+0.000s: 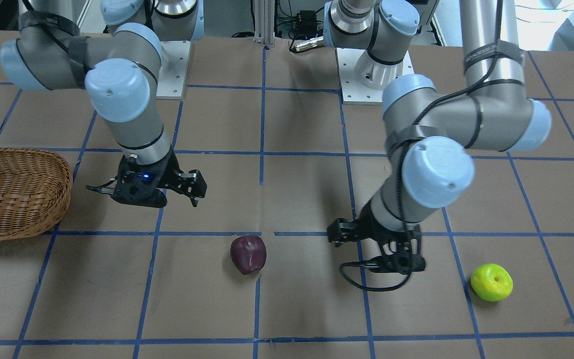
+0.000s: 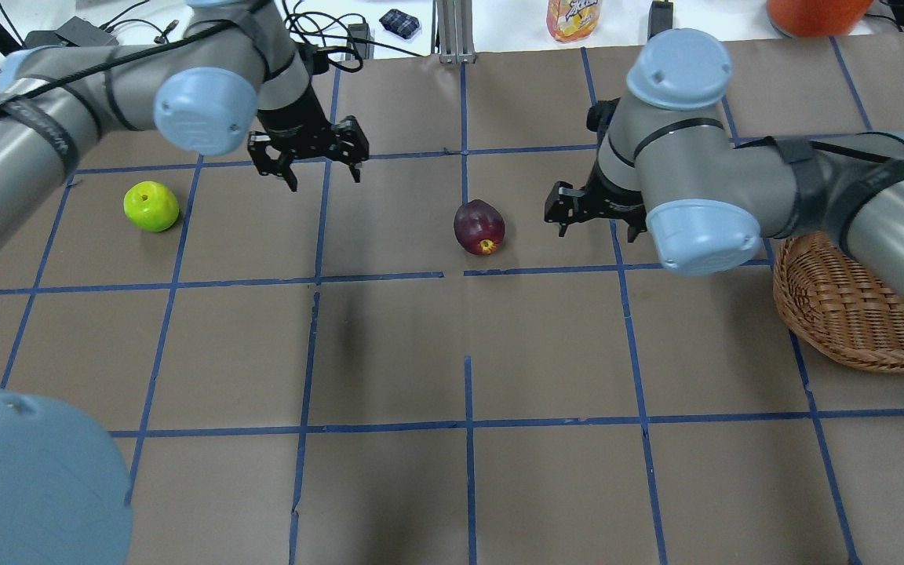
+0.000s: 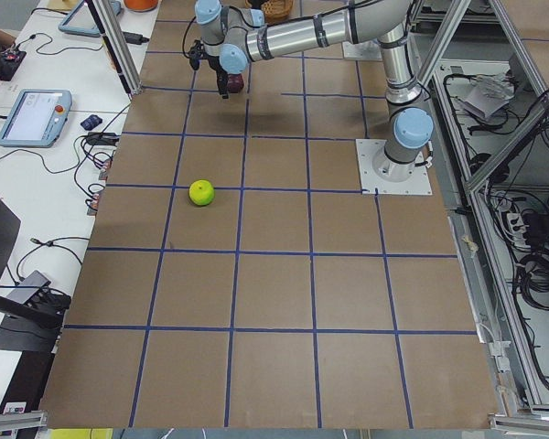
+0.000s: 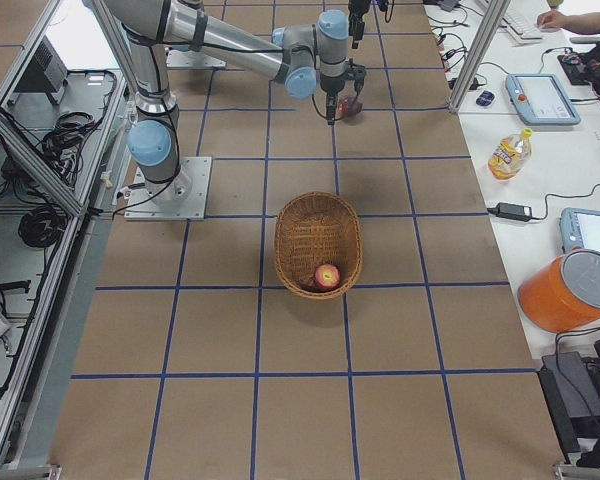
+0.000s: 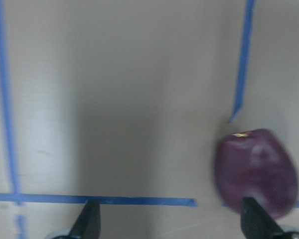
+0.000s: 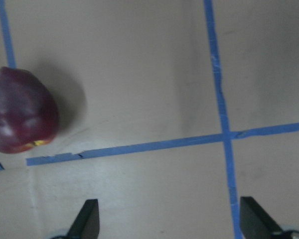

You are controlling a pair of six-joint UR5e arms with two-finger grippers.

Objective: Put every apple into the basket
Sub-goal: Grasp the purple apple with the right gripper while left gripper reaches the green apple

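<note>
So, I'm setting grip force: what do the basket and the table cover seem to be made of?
The basket looks like matte brown wicker: interlaced strands show. The table cover looks like matte brown paper or thin card, creased under blue tape lines; which one is unclear.

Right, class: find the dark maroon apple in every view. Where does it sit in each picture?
Front-facing: maroon apple, lower centre.
Overhead: centre, slightly above the middle.
Exterior left: tiny, near the top, left of centre.
Exterior right: tiny, near the top, right of centre.
Left wrist: lower right.
Right wrist: left edge.
Shared landmark: the broken blue tape line beside it.
</note>
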